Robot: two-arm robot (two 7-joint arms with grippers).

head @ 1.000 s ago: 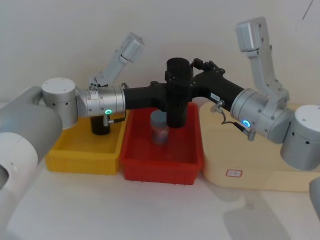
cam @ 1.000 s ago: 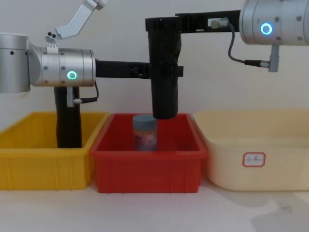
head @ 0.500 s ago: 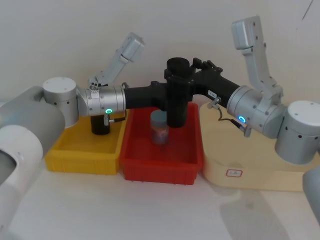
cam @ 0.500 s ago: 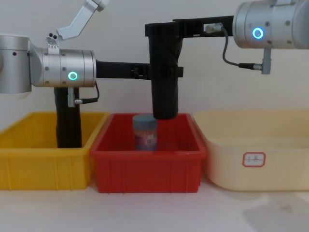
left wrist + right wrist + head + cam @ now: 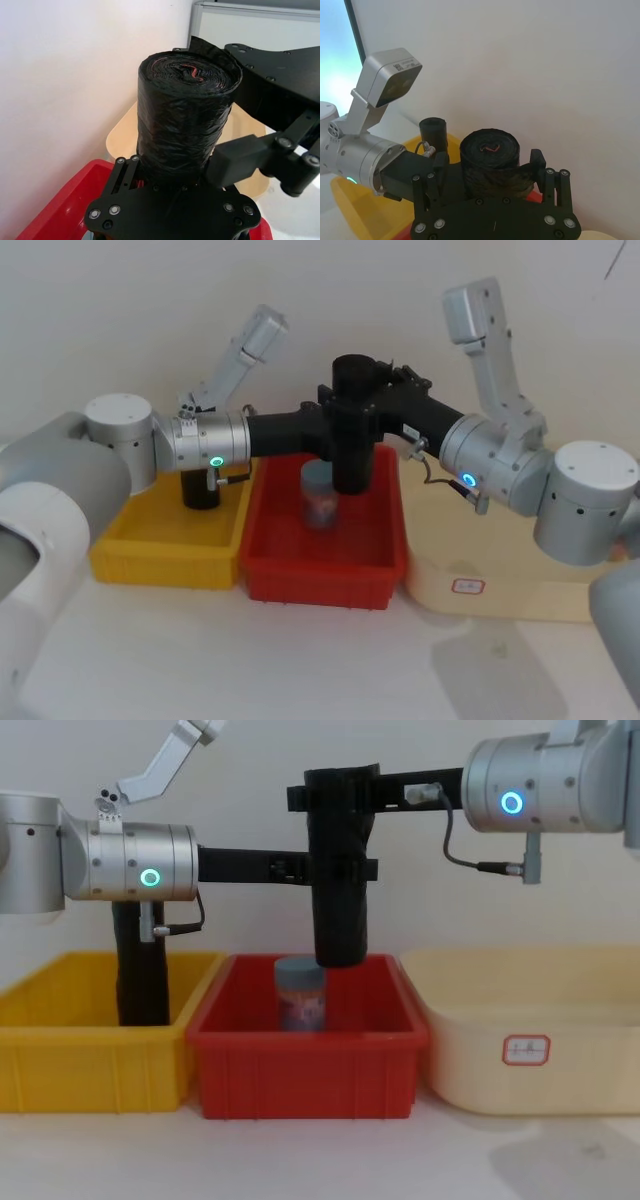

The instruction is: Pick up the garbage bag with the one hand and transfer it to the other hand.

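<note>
The garbage bag (image 5: 352, 445) (image 5: 340, 910) is a glossy black roll, held upright in the air over the red crate (image 5: 320, 575). My left gripper (image 5: 345, 430) (image 5: 345, 870), on the wrist with the green ring, is shut on the roll's middle; the left wrist view shows the garbage bag (image 5: 185, 120) rising from between its fingers. My right gripper (image 5: 352, 392) (image 5: 335, 795), on the wrist with the blue ring, is level with the roll's top. Its fingers (image 5: 440, 165) stand open on either side of the garbage bag (image 5: 490, 155) with small gaps.
A blue-lidded jar (image 5: 318, 495) (image 5: 300, 992) stands in the red crate (image 5: 310, 1070) just below the roll. A second black roll (image 5: 200, 490) (image 5: 143, 970) stands in the yellow crate (image 5: 165, 560) on the left. A cream tub (image 5: 470, 580) (image 5: 530, 1060) sits on the right.
My right gripper has slid to the left along the roll's top, so its fingers now reach past the roll. The left gripper and the roll have stayed in place.
</note>
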